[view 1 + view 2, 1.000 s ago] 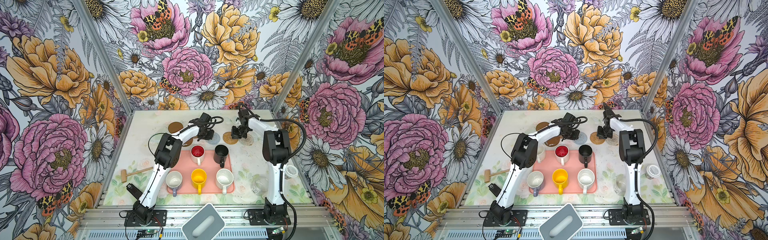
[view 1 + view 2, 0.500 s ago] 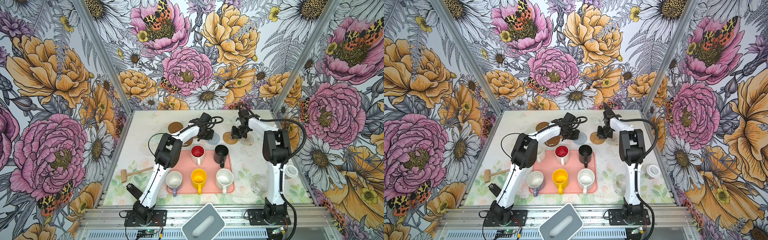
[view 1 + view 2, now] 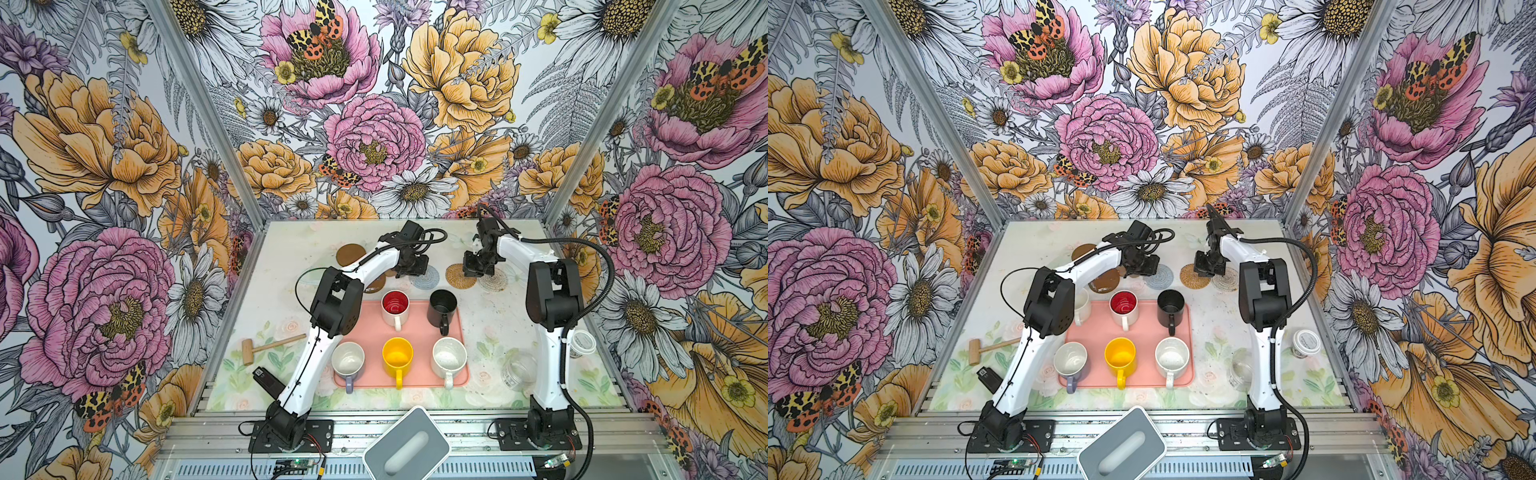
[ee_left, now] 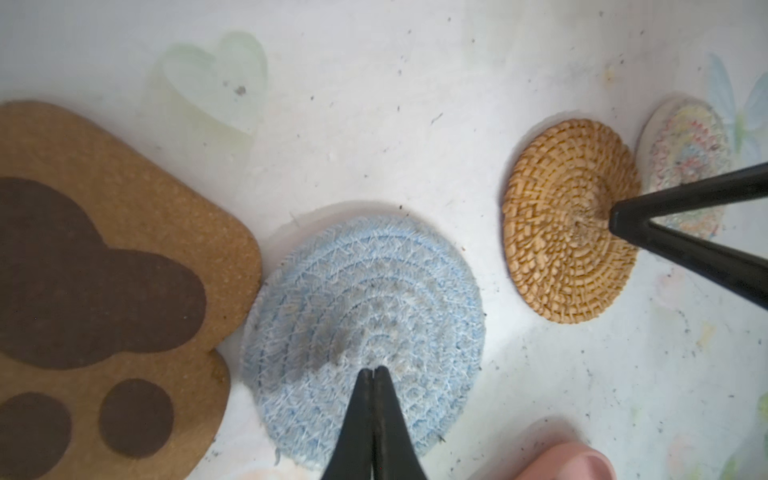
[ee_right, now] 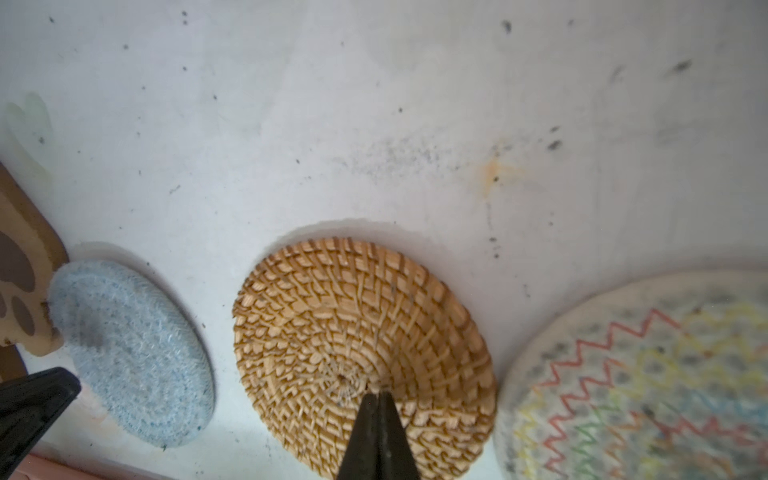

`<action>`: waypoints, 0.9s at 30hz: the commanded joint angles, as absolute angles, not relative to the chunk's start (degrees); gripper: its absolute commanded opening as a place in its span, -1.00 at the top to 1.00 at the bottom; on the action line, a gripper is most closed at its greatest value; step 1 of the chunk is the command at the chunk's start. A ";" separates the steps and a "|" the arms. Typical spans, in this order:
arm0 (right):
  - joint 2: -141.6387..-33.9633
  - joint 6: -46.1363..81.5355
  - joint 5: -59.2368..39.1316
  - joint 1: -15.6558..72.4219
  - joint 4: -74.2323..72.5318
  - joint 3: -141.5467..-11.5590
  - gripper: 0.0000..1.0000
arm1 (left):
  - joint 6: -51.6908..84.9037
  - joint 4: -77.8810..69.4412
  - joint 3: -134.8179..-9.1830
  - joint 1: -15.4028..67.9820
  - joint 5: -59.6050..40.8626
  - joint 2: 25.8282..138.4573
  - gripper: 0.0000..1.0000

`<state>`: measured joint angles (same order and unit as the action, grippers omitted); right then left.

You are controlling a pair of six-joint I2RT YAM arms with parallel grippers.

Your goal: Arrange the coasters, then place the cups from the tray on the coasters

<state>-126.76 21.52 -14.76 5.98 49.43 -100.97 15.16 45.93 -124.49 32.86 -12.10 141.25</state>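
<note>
Both are shut, empty: left pincer (image 4: 374, 371) over grey-blue woven round coaster (image 4: 361, 299), right pincer (image 5: 377, 395) over tan woven round coaster (image 5: 353, 316).

The tray (image 3: 417, 336) is salmon pink. The red-lined mug (image 3: 395, 302) is white outside; the black mug (image 3: 442, 307) and yellow mug (image 3: 397, 357) are plain; the speckled mug (image 3: 449, 357) is white with dark flecks; the lavender mug (image 3: 348, 360) is white inside. The paw mat (image 4: 104, 270) is tan cork with dark brown pads. The blue mat (image 4: 365, 316) is pale blue, greyer at its centre. The straw mat (image 4: 569, 220) is golden tan basketwork. The pale mat (image 5: 648, 382) carries red, yellow and green zigzags. The table (image 4: 374, 124) is white with faint pastel flowers
</note>
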 commanded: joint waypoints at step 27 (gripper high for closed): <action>-103.52 27.52 -7.29 13.53 38.61 -85.75 0.01 | 7.25 53.83 -127.99 17.34 6.48 136.63 -0.33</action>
